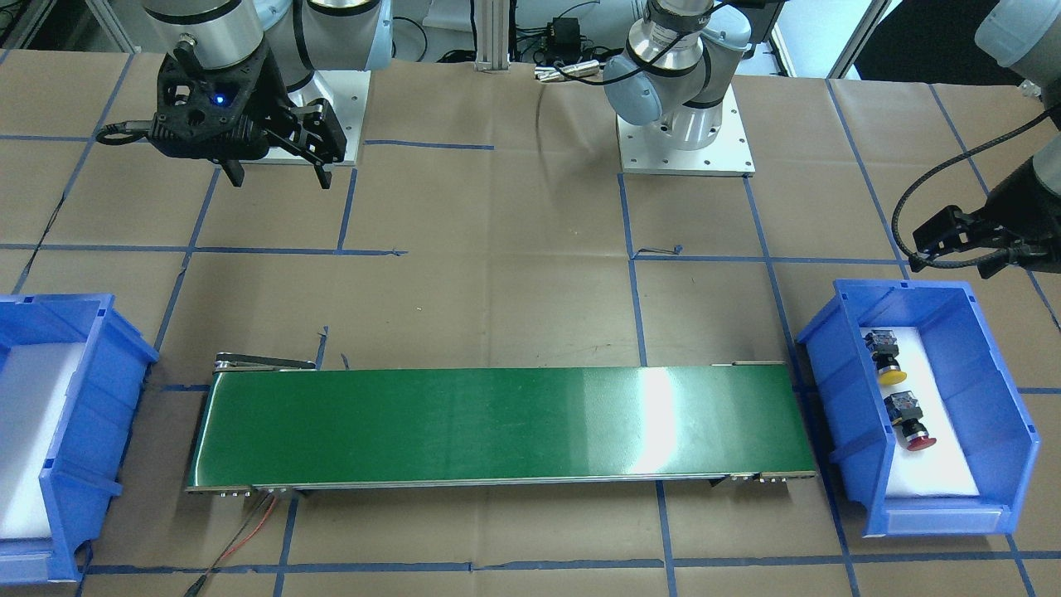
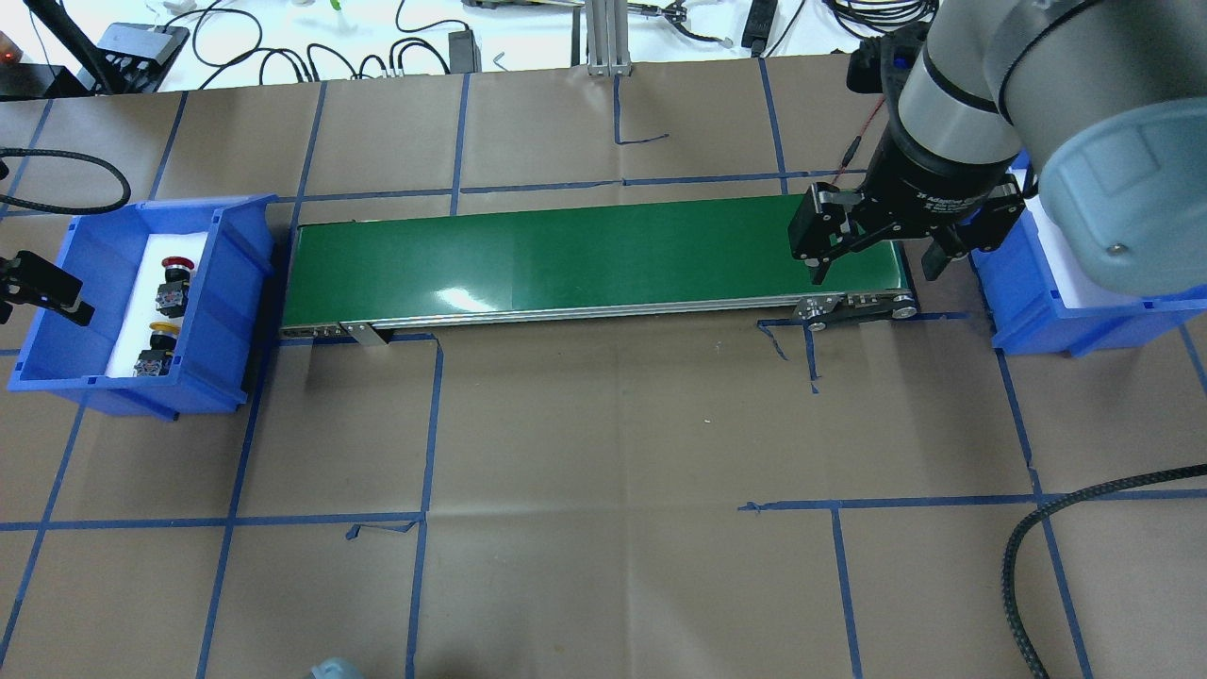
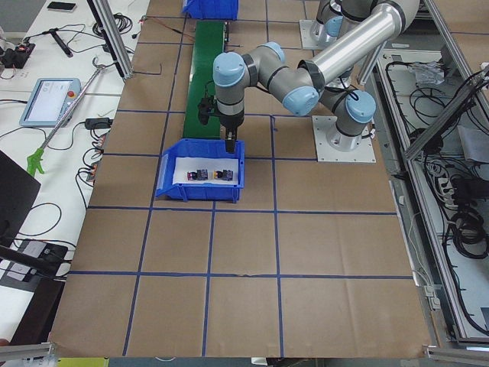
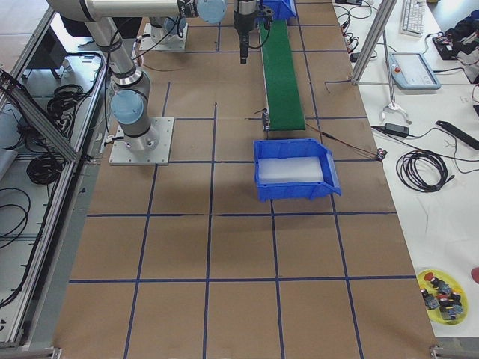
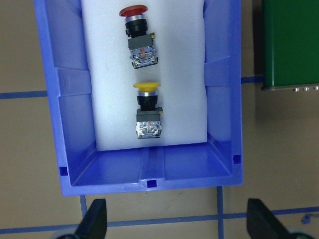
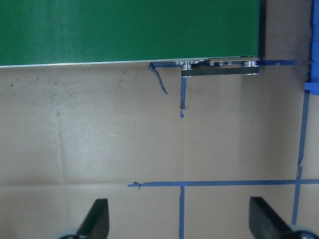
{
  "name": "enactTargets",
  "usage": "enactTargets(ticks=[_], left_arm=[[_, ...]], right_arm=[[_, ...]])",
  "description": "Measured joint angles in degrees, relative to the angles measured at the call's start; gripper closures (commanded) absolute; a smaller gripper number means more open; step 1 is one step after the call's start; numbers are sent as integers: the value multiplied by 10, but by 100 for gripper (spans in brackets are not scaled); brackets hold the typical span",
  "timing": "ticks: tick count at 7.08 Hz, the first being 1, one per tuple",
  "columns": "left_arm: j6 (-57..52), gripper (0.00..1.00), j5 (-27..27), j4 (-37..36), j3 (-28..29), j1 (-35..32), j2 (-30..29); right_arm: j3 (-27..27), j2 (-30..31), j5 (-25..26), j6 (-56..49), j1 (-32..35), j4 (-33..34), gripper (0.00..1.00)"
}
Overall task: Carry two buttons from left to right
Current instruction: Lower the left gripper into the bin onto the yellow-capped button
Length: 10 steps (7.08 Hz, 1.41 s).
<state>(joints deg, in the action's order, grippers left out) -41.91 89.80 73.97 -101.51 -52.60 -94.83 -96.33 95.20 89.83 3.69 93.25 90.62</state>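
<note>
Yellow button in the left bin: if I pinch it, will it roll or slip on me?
Probably won't roll: the yellow button lies on its side, its boxy switch body flat on the white foam. Likely rigid plastic, so pinch the squared body; the round cap looks likelier to slip.

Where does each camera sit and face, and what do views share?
Front-facing: across the table, steeply down on the conveyor; right gripper upper left.
Overhead: behind the robot, forward and down; right arm fills the right.
Exterior left: robot's left table end; left arm near, at the button bin.
Exterior right: opposite end; right arm near.
Left wrist: straight down on yellow button and red button; left gripper fingertips below.
Right wrist: down on conveyor edge and table; fingertips below.
Shared: front-facing and overhead show both buttons.
</note>
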Motion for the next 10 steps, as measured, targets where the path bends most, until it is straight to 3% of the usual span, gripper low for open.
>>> enactTargets(ticks=[3, 10], left_arm=[[0, 1, -4, -103, -48, 0, -35], [1, 1, -15, -232, -87, -1, -126]], right_arm=[[-2, 0, 0, 0, 0, 1, 0], [-4, -1, 0, 0, 0, 3, 0]])
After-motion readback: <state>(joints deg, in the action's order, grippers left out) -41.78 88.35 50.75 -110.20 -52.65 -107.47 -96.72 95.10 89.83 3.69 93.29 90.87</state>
